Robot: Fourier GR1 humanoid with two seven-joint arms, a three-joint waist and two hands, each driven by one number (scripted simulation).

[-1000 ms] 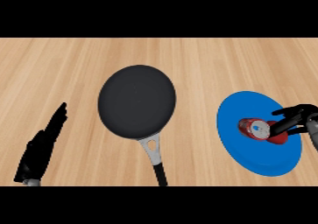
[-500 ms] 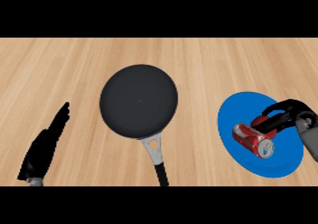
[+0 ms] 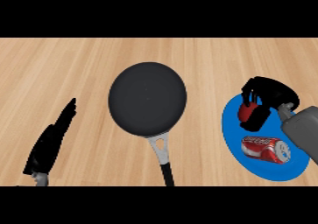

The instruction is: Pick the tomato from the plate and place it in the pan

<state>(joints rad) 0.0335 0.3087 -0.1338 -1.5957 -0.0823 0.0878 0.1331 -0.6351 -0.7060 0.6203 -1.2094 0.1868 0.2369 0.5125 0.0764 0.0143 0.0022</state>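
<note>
Right hand (image 3: 263, 101) now curled around tomato (image 3: 247, 113), shifted beside can (image 3: 265, 148) on plate (image 3: 234, 131); grasp made, pan (image 3: 147, 98) next. Left hand (image 3: 50, 142) open.

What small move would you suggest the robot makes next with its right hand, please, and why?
Probably lift straight up, then carry left. The right hand is curled round the red tomato over the round blue plate, beside the red soda can lying on it. The round black frying pan sits to the left with nothing in it. The left hand rests open at lower left.
</note>
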